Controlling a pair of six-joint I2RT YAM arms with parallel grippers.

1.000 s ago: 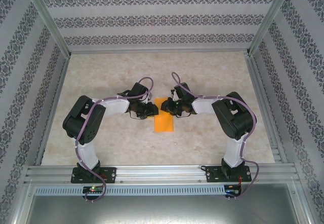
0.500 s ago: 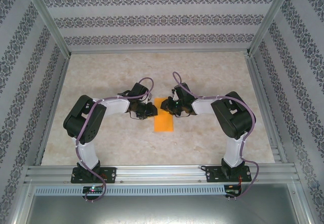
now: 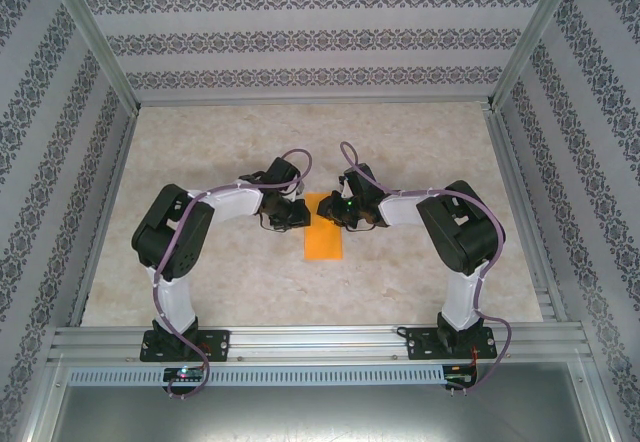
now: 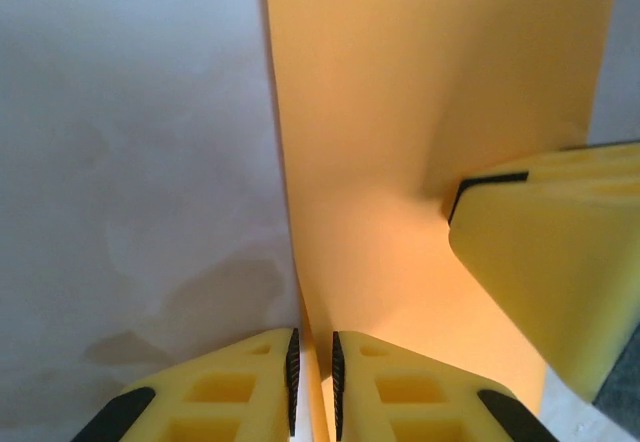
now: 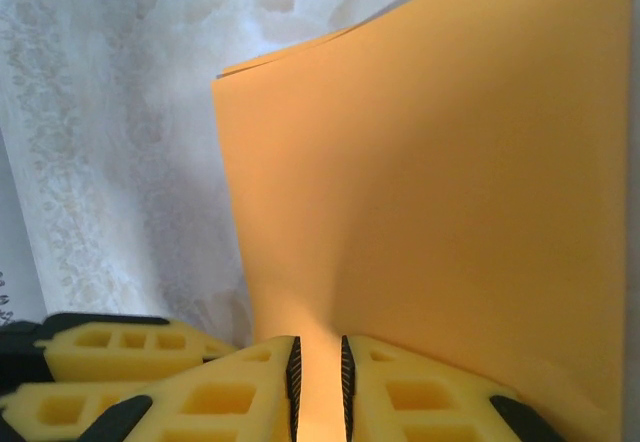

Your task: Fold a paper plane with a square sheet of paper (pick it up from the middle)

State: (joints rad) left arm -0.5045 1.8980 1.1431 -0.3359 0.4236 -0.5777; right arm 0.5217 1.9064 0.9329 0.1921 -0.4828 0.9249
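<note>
Left jaws have partly closed at the orange paper [image 4: 430, 102].

left tool [image 3: 297, 214], right tool [image 3: 336, 212] flanking paper [image 3: 321, 243], near end unobstructed

Sheet [image 3: 321, 242] on table [image 3: 200, 152] centre; left jaws, right jaws flanking far end.

From above, you have bright, even, soft light: the worktop [image 3: 420, 152] reads pale with no glare, and the arms [image 3: 230, 207] cast only faint, short shadows. That view is sharp throughout. In your left wrist view the paper [image 4: 420, 92] glows warm, a grey smudge of shadow lies on the worktop by the left tool [image 4: 312, 377], and the near foam is soft. In your right wrist view the worktop washes out toward the top edge, the paper is brightest near the bottom, and the right tool [image 5: 318, 377] blurs slightly.
</note>
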